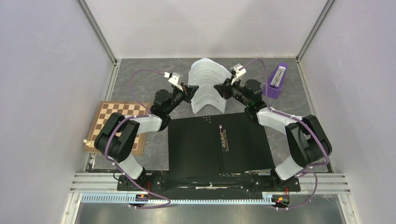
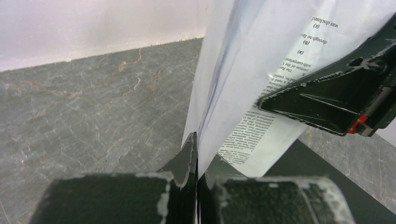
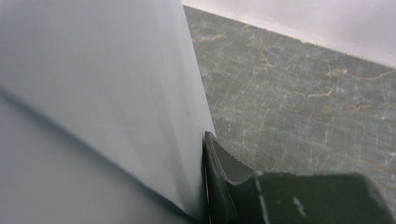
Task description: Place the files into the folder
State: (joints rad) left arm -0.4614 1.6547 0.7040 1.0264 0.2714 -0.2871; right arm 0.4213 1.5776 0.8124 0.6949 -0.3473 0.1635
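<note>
White paper, thin and floppy. In the top view, the files stand bowed into an arch over the far middle of the grey table, lifted between your two arms just beyond the far edge of the folder. The folder lies open and flat at the near middle, black inside up, with its spine clip running near to far. The left gripper sits at the sheets' left edge and the right gripper at their right edge. A chessboard lies to the left and a purple stand sits far right.

In the left wrist view, the fingers are pressed together with the paper's edge pinched between them (printed text shows on the upper face), so that side is held.

In the right wrist view, blank paper runs down against the inner face of the one finger you can see. The other finger is hidden behind the sheet, so I cannot tell whether this tool has closed on it.

Expect almost no weight and no stiffness. Sheets like these will likely slide on one another and sag wherever they are unsupported. Opposite side edges look like the right hold, and a slight bow should lend some rigidity; pulling too taut risks slipping or tearing
</note>
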